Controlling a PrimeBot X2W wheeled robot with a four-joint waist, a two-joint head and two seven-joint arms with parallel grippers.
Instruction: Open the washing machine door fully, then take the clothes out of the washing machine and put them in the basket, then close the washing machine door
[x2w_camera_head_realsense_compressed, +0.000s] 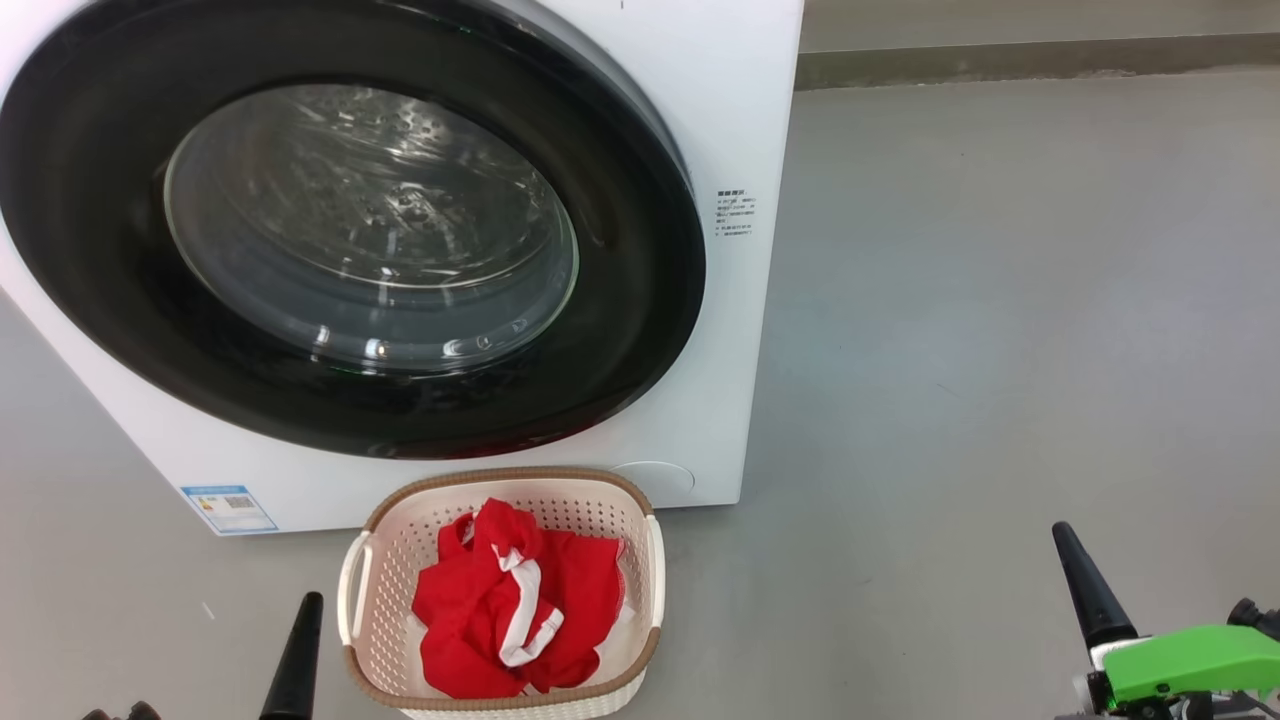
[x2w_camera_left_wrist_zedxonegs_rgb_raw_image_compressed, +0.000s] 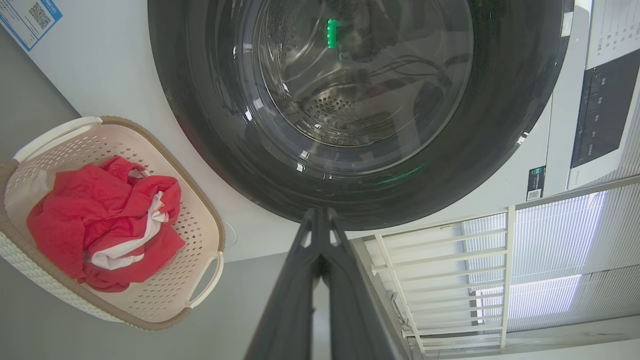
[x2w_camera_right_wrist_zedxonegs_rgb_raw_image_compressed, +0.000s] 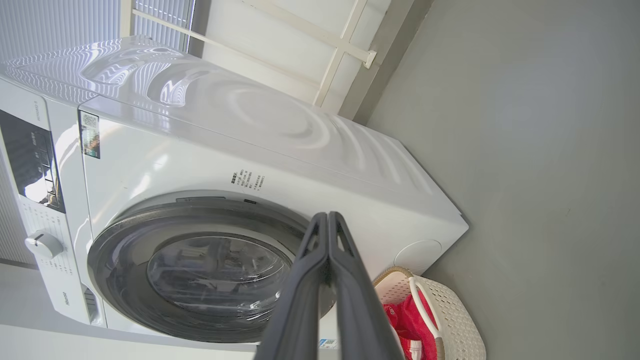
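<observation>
**While both grippers hung closed, the clothes lay in the basket**

As I looked through the head view, the washing machine door (x2w_camera_head_realsense_compressed: 630, 300) sat flush against the front of the washing machine (x2w_camera_head_realsense_compressed: 720, 120), its black rim and glass window (x2w_camera_head_realsense_compressed: 370, 220) taking up the upper left of the frame. Below it, at bottom centre, the basket (x2w_camera_head_realsense_compressed: 385, 590) stood on the grey floor (x2w_camera_head_realsense_compressed: 1000, 300) just in front of the machine. The clothes (x2w_camera_head_realsense_compressed: 480, 600) were heaped inside it, red with a white band looped on top.

One dark finger of the left gripper (x2w_camera_left_wrist_zedxonegs_rgb_raw_image_compressed: 320, 215) rose from the lower left edge of the head view, its tip just beside the basket's left handle but apart from it. The right gripper (x2w_camera_right_wrist_zedxonegs_rgb_raw_image_compressed: 327, 216) showed at the lower right, well away from the basket, with a green part (x2w_camera_head_realsense_compressed: 1190, 660) behind its finger.

From the left wrist view I saw that gripper's two fingers pressed together with nothing between them, their tips lined up against the lower edge of the door's rim, the basket and clothes off at the left of the frame. From the right wrist view the fingers were likewise together and empty, their tips over the rim's right side, the basket at the lower right beside them.
</observation>
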